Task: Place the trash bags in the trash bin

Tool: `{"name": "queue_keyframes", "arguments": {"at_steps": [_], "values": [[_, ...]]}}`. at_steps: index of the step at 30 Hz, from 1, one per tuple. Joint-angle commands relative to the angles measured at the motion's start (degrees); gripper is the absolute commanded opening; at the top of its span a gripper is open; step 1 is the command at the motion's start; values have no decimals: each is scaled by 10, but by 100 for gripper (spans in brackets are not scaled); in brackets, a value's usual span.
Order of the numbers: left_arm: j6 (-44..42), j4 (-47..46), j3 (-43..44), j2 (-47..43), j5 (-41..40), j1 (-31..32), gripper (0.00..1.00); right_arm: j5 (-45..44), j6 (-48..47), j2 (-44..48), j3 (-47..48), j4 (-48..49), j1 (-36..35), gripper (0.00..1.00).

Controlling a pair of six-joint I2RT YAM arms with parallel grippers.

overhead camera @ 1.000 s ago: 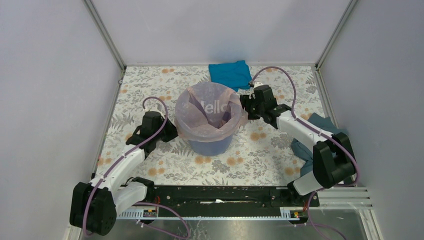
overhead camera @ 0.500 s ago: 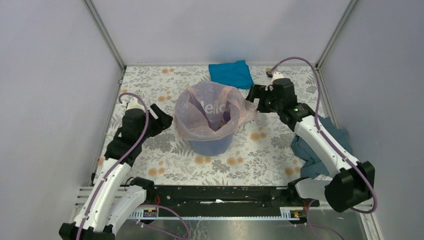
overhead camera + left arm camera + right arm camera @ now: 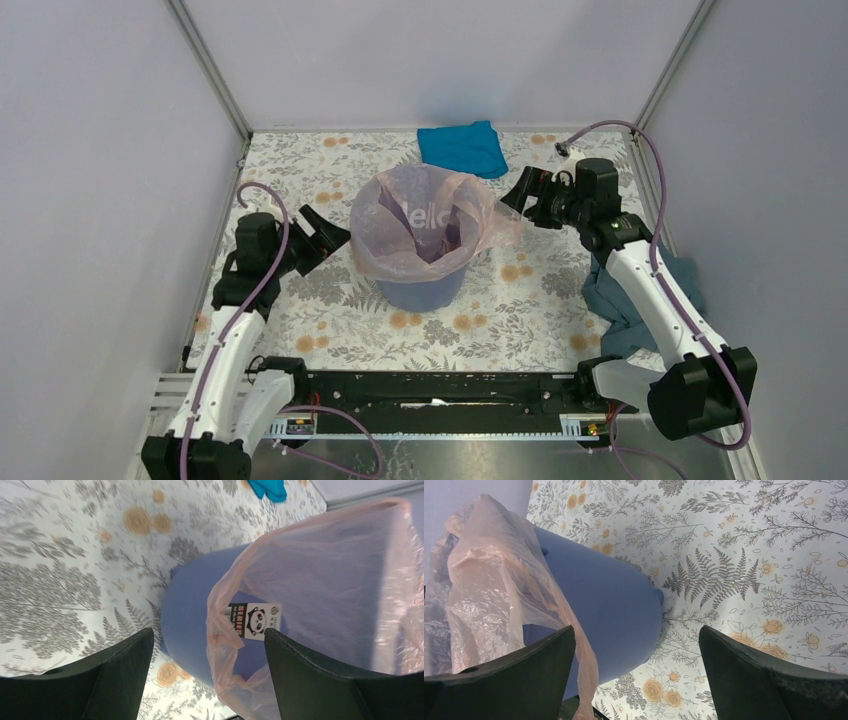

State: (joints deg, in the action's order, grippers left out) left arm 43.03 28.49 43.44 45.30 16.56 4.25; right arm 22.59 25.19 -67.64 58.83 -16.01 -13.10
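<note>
Backed off since a moment ago across the floral table, away from the lavender-blue trash bin standing at its middle and the pale-pink trash bag lining it, are both sets of fingers. The bag's mouth is folded over the rim, one loose flap trailing right. The left fingers sit left of the bin and the right fingers right of it, each pair spread wide, gripping nothing.

I count: 1 thin translucent pale-pink plastic bag | 1 round lavender-blue plastic bucket | 1 bright blue folded cloth | 1 grey-blue cloth
</note>
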Motion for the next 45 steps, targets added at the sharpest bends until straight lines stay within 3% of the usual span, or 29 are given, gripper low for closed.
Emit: {"name": "queue_keyframes", "arguments": {"at_steps": [1, 12, 15, 21, 27, 31, 37, 42, 45], "values": [[60, -126, -53, 15, 171, -26, 83, 32, 2, 0, 5, 20, 2, 100], [104, -288, -146, 99, 235, -29, 67, 35, -6, -13, 51, 12, 2, 100], [107, -317, -157, 125, 243, -30, 57, -10, -35, -18, 96, -25, 3, 100], [101, -333, -173, 128, 240, -29, 49, -104, -65, -32, 153, -71, 4, 100], [143, -398, -200, 153, 280, -29, 42, 10, -10, -6, 109, -28, 7, 100], [141, -401, -207, 154, 277, -29, 41, 59, 33, 33, 25, 11, 7, 99], [160, -436, -236, 157, 274, -19, 39, 173, 135, 55, -114, 163, 4, 81], [180, -462, -251, 173, 243, 25, 38, 167, 153, 15, -156, 246, -6, 58], [183, -468, -259, 182, 224, 43, 37, 174, 156, -29, -173, 285, -7, 50]]}}
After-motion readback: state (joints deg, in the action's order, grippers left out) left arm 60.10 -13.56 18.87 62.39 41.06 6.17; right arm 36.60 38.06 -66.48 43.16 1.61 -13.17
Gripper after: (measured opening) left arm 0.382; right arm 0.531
